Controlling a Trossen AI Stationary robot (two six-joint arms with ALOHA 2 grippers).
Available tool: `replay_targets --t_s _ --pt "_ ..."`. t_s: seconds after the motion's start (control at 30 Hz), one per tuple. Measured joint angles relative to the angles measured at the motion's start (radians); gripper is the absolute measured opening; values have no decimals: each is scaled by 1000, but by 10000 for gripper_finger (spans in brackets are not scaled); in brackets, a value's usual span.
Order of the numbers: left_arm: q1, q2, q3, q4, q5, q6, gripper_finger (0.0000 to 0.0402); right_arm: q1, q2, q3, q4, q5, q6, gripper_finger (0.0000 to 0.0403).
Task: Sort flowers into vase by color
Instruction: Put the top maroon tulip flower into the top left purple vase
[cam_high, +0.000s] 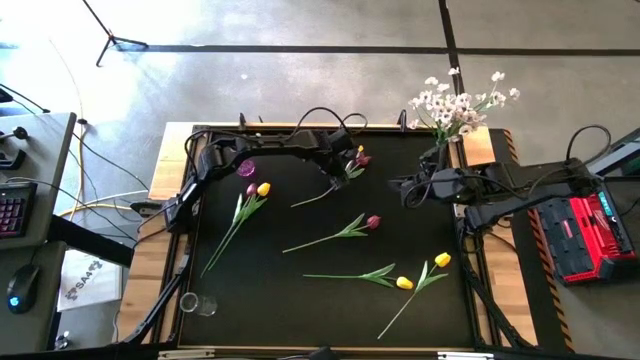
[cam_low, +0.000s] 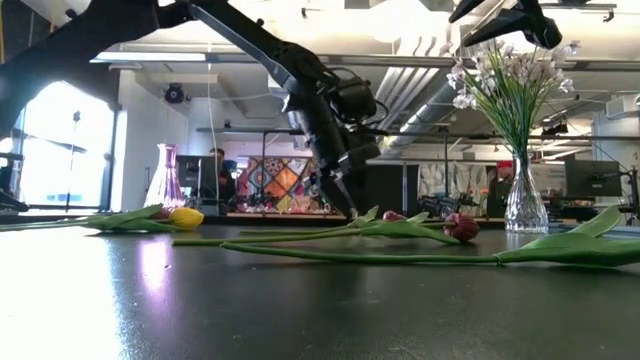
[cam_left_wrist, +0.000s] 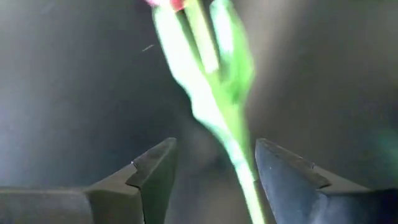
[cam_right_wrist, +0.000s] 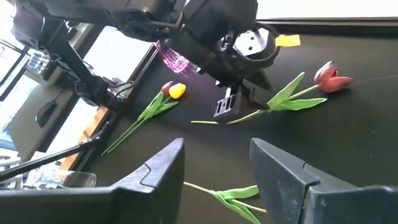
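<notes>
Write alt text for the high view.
The left end effector reaches down over a red tulip at the black table's far edge, straddling its stem. More red and yellow tulips lie scattered; the right end effector waits beside a vase of white blossoms.

On the table (cam_high: 300, 300), six tulips are lying scattered: one (cam_high: 345, 165) near the far edge under the left gripper (cam_high: 340, 172), two (cam_high: 240, 215) toward the left edge, one (cam_high: 340, 232) at the centre, two (cam_high: 405, 283) near the right front corner. A vase (cam_high: 440, 150) of blossoms (cam_high: 460, 100) is standing at the far right corner.
</notes>
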Motion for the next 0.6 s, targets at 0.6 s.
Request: replay_targets --t_s 0.6 --pt "-110 34 0 -70 -152 -113 179 0 0 1 -2 13 15 171"
